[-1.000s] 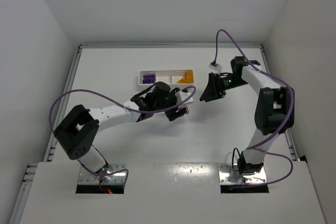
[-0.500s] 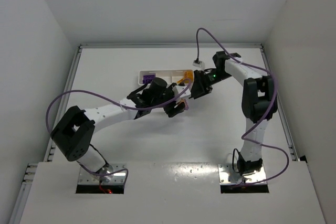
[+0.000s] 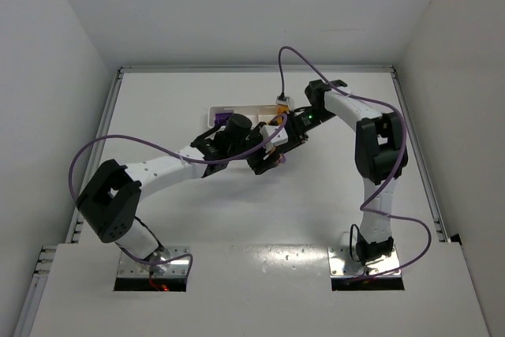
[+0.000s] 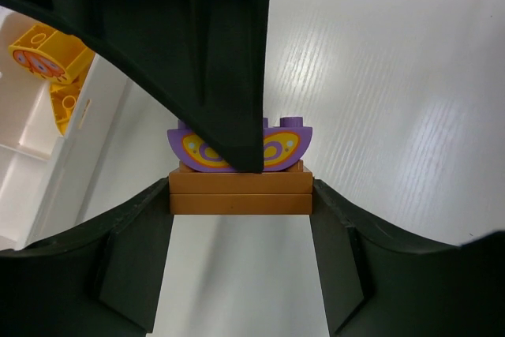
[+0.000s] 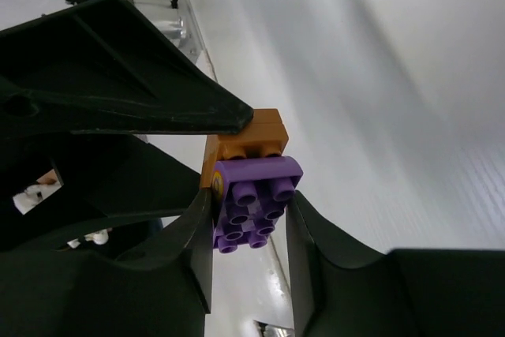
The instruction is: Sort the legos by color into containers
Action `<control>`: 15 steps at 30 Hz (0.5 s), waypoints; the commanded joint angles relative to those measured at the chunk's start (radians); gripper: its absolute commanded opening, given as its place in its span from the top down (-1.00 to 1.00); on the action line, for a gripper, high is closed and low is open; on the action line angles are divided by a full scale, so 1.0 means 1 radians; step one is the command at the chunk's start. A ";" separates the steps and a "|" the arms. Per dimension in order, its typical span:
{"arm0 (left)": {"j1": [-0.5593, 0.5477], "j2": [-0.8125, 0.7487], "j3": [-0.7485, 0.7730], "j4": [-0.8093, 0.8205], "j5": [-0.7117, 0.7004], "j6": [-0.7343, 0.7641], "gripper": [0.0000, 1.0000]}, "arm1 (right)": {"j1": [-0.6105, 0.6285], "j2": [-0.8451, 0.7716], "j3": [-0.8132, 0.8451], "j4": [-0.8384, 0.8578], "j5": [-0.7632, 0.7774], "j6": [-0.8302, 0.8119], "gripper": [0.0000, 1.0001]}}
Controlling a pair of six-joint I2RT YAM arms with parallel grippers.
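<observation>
Overhead: both arms meet low over the tabletop [image 3: 197, 211], just near of the tray [image 3: 251, 108]. The left fingers [image 3: 265, 162] and right fingers [image 3: 286, 138] come almost tip to tip. Purple legos [image 3: 222, 118] lie in the tray's left compartment and a yellow lego [image 3: 276, 120] shows at its right end. The arms cover too much of the middle to judge it.

Left wrist: the left fingers are closed to brick width, clamping the two ends of a brown brick [image 4: 241, 191] held clear of the tabletop. A purple brick [image 4: 288, 141] is stuck on top of it, and one right finger crosses in front. The tray's yellow end lies off to the left.

Right wrist: the right fingers are closed on the sides of the purple brick, its studs facing the camera. The brown brick is joined to its far face, with a left finger lying along it.

The step looks like pulling the joined pair apart. Both grips should stay firm. Peeling from one edge is likely to free the studs more cleanly than a straight tug, and a hard twist could slip such small pieces out. Staying low over the tabletop keeps any drop short. Purple then belongs in the left compartment, and brown away from the yellow.
</observation>
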 commanded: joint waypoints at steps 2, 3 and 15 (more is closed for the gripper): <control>0.019 -0.021 0.023 0.059 -0.001 -0.008 0.24 | 0.012 -0.007 0.029 -0.038 -0.081 -0.098 0.96; 0.020 -0.021 0.023 0.059 -0.001 -0.008 0.24 | -0.001 -0.007 0.029 -0.047 -0.081 -0.098 0.99; 0.108 -0.123 -0.120 -0.004 -0.021 0.064 0.36 | -0.122 0.002 0.104 -0.067 -0.091 -0.107 1.00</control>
